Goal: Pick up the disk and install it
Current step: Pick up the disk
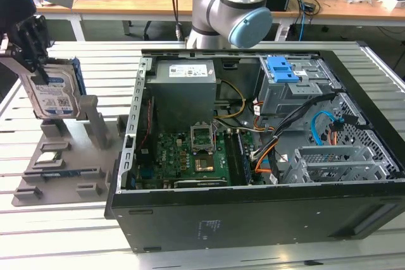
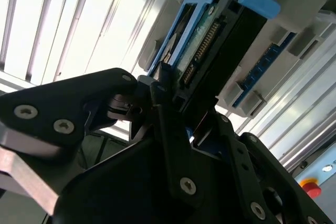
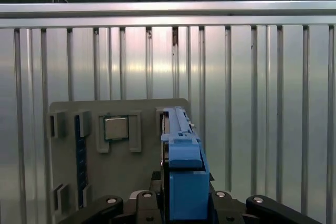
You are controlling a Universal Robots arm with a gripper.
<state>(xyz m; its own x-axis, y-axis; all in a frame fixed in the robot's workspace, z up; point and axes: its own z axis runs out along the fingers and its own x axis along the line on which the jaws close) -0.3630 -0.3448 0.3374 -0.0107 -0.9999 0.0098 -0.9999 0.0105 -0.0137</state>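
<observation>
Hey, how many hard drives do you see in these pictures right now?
1. The disk stands upright in the gripper, by the grey parts holder on the exterior view's left. Cages in the computer case may hide others.

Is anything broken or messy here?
Nothing looks broken or spilled. The disk stands on edge, slightly tilted, because the gripper is clamped on it over the grey holder. The computer case lies open with loose cables inside, but none look torn.
</observation>
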